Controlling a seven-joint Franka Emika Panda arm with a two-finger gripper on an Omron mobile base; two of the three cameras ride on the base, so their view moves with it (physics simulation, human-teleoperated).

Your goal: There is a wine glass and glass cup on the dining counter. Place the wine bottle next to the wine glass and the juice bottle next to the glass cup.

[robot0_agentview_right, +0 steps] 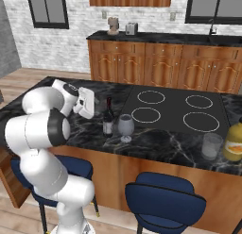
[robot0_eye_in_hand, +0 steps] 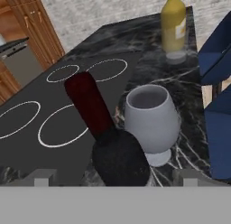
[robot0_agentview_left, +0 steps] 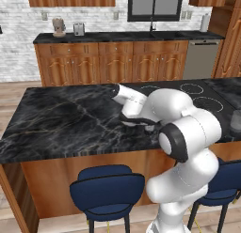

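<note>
My gripper (robot0_agentview_right: 96, 104): fingers wide apart, holding nothing, left of middle in the right base view.
Slim dark wine bottle (robot0_agentview_right: 108, 118): upright, just right of my gripper.
Grey wine glass (robot0_agentview_right: 125, 127): right beside the bottle.
Stubby yellow-orange juice bottle (robot0_agentview_right: 233, 142): far right edge, next to the small clear glass cup (robot0_agentview_right: 211, 146).
Black marble dining counter (robot0_agentview_right: 160, 141): under them all.

My two base cameras looked from behind me over the dining counter (robot0_agentview_right: 156, 143); my hand camera sat close above the wine bottle (robot0_eye_in_hand: 108, 142).
</note>
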